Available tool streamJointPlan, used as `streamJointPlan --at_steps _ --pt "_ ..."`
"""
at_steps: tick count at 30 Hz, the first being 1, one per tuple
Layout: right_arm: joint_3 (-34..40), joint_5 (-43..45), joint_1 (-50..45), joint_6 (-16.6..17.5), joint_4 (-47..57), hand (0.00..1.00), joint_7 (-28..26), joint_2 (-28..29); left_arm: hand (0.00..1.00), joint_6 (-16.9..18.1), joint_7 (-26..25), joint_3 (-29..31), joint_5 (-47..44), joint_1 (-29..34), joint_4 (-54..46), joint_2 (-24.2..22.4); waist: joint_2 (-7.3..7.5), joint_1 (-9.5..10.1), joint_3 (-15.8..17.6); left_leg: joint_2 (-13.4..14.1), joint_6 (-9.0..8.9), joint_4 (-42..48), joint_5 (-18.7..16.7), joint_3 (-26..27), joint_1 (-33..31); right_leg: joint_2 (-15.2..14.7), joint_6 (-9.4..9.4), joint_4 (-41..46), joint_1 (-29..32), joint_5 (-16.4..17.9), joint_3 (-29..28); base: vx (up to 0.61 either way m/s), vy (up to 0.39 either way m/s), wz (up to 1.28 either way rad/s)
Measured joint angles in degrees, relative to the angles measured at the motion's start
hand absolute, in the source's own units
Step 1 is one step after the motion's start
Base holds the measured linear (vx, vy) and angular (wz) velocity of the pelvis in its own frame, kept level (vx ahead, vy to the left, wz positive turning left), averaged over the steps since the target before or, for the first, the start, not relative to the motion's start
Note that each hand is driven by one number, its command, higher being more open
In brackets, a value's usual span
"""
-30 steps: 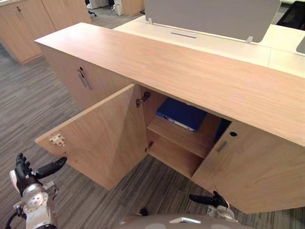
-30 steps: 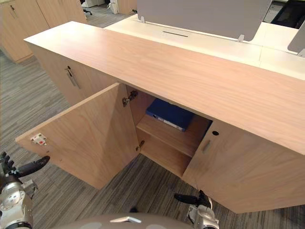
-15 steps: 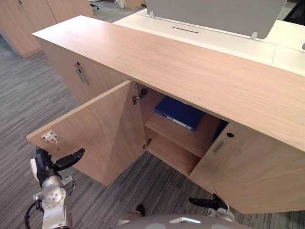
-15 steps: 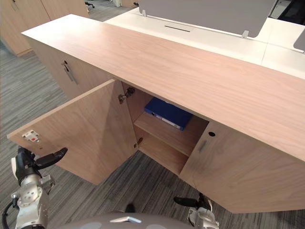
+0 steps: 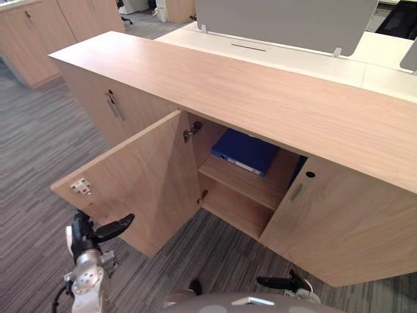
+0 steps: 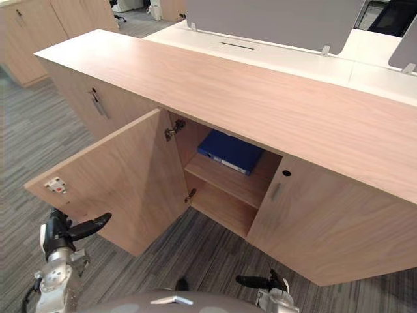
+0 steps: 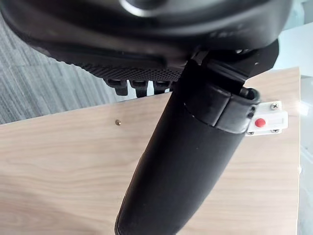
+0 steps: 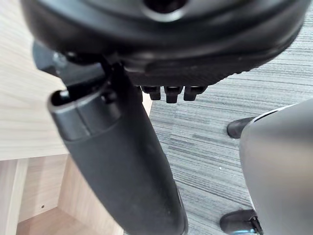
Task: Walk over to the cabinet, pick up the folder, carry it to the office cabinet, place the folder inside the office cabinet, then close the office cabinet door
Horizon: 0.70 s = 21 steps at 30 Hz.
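Closing the door is judged to be the step in hand, since the flat blue folder [image 5: 246, 151] is seen lying on the upper shelf inside the long light-wood office cabinet [image 5: 260, 91]. The cabinet's left wooden door [image 5: 143, 176] stands wide open. The dark left hand [image 5: 83, 233] is held near its free edge with its fingers round on the outer side, loosely spread, nothing gripped. The outer face should be pushed steadily with flat fingers until the small white catch [image 5: 81, 187] is seated. The dark right hand [image 5: 290, 283] hangs low; it is open and empty.
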State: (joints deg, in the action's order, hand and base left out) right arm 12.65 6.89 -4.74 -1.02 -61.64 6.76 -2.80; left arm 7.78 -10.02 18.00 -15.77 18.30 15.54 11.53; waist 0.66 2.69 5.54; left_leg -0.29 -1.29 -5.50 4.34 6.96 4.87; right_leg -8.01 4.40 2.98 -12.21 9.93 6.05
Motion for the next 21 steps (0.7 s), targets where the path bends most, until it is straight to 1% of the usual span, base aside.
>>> streamJointPlan --at_steps 2,4,6,12,15,17,21 --pt "-0.03 -0.05 -0.08 0.01 0.01 1.0 0.02 -0.03 1.0 0.27 0.22 -1.33 0.0 3.26 -3.42 -1.3 0.04 0.16 -0.03 -0.1 0.23 0.01 0.26 -0.14 -0.09 -0.19 0.23 0.0 -0.04 0.15 0.1 -0.01 0.002 0.04" --pt "-0.03 -0.05 -0.09 0.02 0.05 1.0 0.01 -0.02 1.0 0.5 0.71 -1.94 -0.12 5.35 -5.52 -2.67 0.06 0.33 -0.04 -0.39 0.43 0.03 0.33 -0.26 -0.26 -0.49 0.29 0.0 -0.02 0.13 0.26 0.02 0.007 0.07" --pt "-0.1 -0.07 -0.09 0.02 0.09 1.0 -0.24 0.16 1.0 0.51 1.37 -2.91 -2.03 6.67 -7.02 -3.62 0.09 0.59 -0.05 -1.16 1.06 0.06 0.49 -0.75 -0.64 -0.89 0.85 -0.03 0.01 0.04 0.63 0.05 0.02 0.14" --pt "-0.45 -0.16 0.0 0.08 1.23 1.0 -0.63 0.47 1.0 0.51 3.31 -4.61 -4.67 8.22 -8.65 -3.5 0.17 1.55 -0.11 -1.12 1.16 0.07 0.54 -1.28 -0.75 -0.99 1.18 0.48 -0.03 -0.18 0.4 0.01 0.007 0.06" --pt "-1.05 -0.17 0.05 0.4 1.34 1.0 -0.92 0.45 1.0 0.51 3.83 -6.08 -5.07 9.04 -8.79 -2.96 0.05 1.6 -0.17 -1.01 1.34 0.03 0.69 -1.29 -0.51 -0.97 1.18 0.99 -0.01 -0.18 0.36 -0.07 0.004 0.0" --pt "-1.96 -0.18 -0.2 0.46 1.35 1.0 -1.2 0.44 1.0 0.51 4.75 -7.24 -5.07 10.07 -9.37 -2.88 -0.04 1.58 -0.13 -1.01 1.07 0.01 0.75 -1.29 -0.51 -1.01 1.2 0.94 0.07 -0.18 0.28 -0.1 0.009 0.01" --pt "-2.88 -0.34 -0.7 0.46 2.07 1.0 -1.3 0.17 1.0 0.45 7.07 -10.21 -6.28 11.72 -9.38 -2.84 -0.4 1.44 -0.25 -1.07 1.15 0.01 1.31 -1.35 -0.54 -1.06 1.49 0.97 0.12 0.12 0.0 -0.1 0.014 0.02"
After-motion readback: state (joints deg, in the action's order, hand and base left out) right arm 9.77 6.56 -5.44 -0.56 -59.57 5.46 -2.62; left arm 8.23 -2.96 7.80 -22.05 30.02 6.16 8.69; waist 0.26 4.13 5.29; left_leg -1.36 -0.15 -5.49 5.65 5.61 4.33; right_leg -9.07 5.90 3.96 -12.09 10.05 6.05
